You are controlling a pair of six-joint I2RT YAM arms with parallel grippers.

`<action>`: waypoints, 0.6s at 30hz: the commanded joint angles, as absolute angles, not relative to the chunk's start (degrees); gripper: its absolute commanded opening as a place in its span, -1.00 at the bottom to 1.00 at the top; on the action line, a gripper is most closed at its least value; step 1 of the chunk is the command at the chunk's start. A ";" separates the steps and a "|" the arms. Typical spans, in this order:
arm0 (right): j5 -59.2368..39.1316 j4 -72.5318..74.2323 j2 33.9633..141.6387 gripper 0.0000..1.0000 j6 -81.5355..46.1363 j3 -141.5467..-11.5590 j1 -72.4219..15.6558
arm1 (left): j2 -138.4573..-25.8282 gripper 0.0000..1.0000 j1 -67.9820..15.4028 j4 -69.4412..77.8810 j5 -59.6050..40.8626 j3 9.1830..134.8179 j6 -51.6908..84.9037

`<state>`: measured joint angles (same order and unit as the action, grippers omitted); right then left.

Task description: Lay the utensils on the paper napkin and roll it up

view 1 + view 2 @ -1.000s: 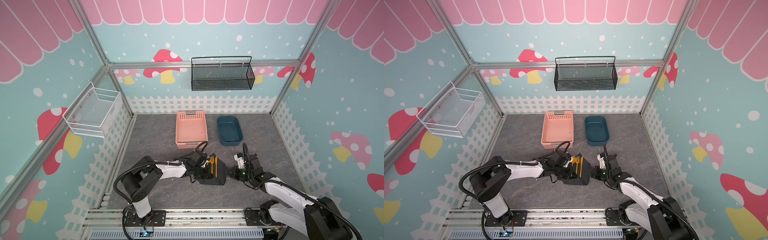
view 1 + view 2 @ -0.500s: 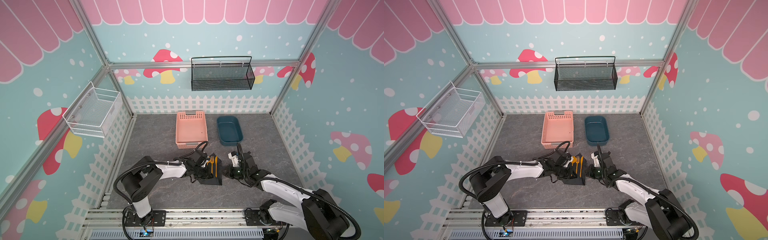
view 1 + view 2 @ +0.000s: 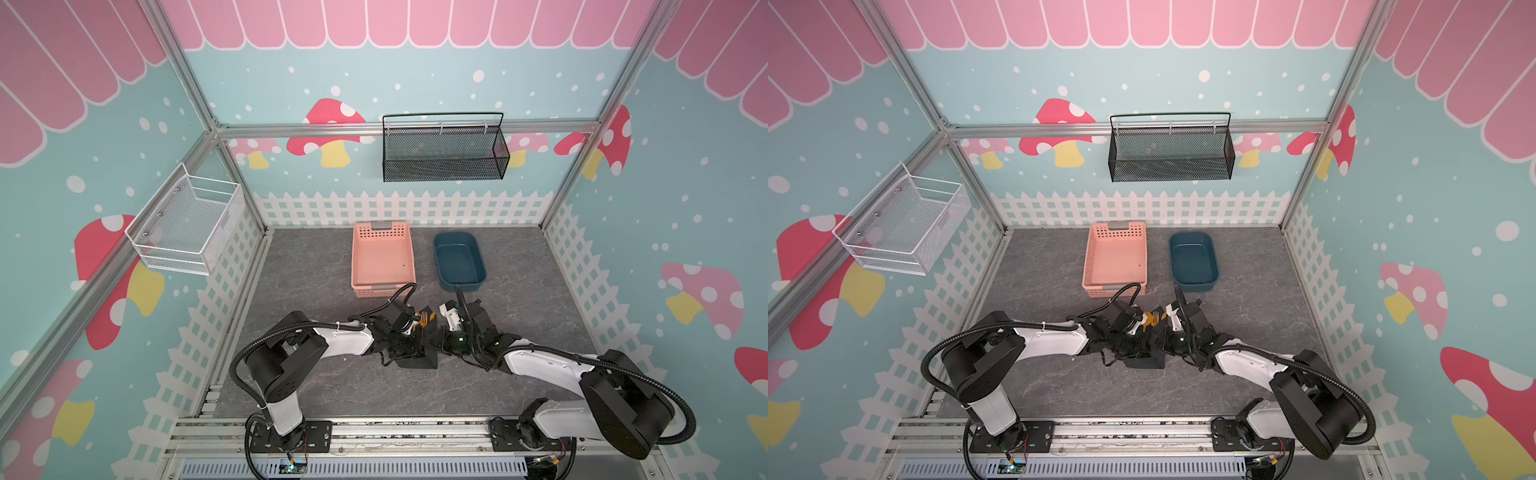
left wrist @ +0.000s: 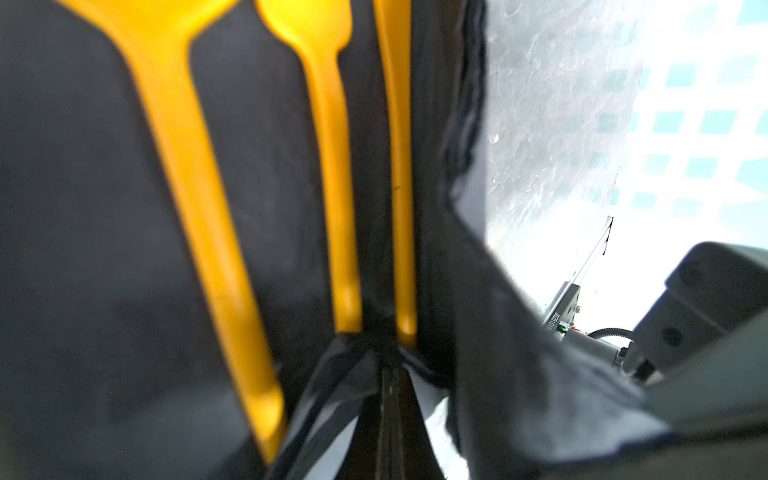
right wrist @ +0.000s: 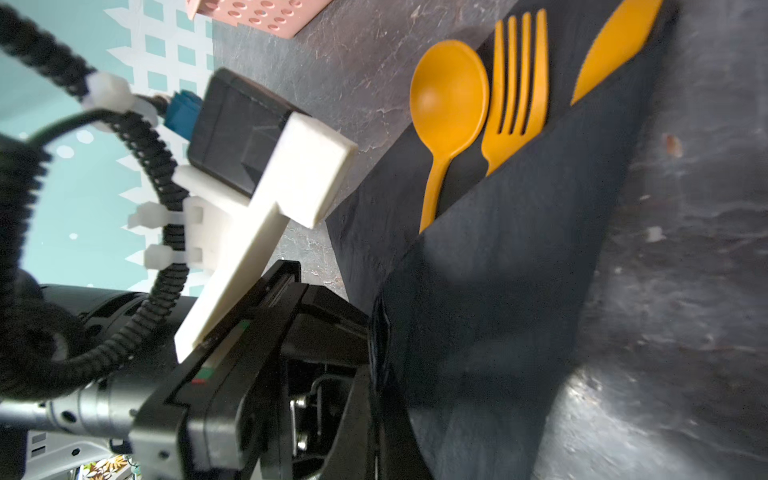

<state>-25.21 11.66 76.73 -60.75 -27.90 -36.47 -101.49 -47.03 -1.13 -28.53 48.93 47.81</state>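
The black paper napkin (image 3: 417, 362) (image 3: 1147, 362) lies near the front of the floor, between my two arms. One side of the paper napkin (image 5: 519, 270) is folded over the handles of the orange-yellow utensils (image 3: 424, 319) (image 3: 1154, 319). The spoon (image 5: 449, 104), fork (image 5: 517, 95) and knife (image 5: 615, 50) stick out at the far end. The left wrist view shows the utensils (image 4: 332, 166) as three handles side by side on the black sheet. My left gripper (image 3: 405, 347) (image 4: 390, 374) is shut on a napkin edge. My right gripper (image 3: 441, 343) (image 5: 378, 395) is shut on the folded edge, close beside the left one.
A pink basket (image 3: 382, 259) and a dark blue tub (image 3: 459, 262) stand just behind the arms. A black mesh basket (image 3: 442, 149) hangs on the back wall and a white wire basket (image 3: 187, 226) on the left wall.
My right gripper has moved left towards the left gripper, carrying the napkin's edge over the utensils. The visible napkin has grown narrower. The left arm has stayed in place.
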 commanded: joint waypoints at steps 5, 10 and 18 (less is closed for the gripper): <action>-23.64 14.60 78.65 -0.97 -62.63 -28.16 -37.08 | -100.10 -0.95 -47.29 -0.72 -28.17 49.13 48.54; -23.16 14.91 79.16 -0.97 -62.49 -27.97 -37.02 | -96.49 -0.91 -47.09 -4.62 -25.65 49.22 47.02; -23.64 15.72 80.76 -0.98 -62.09 -28.88 -37.01 | -90.70 -0.88 -46.50 -15.10 -20.10 48.44 42.21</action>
<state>-23.97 14.28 79.90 -61.56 -27.90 -36.77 -92.53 -46.89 -9.52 -23.70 48.90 44.99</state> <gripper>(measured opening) 0.046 0.057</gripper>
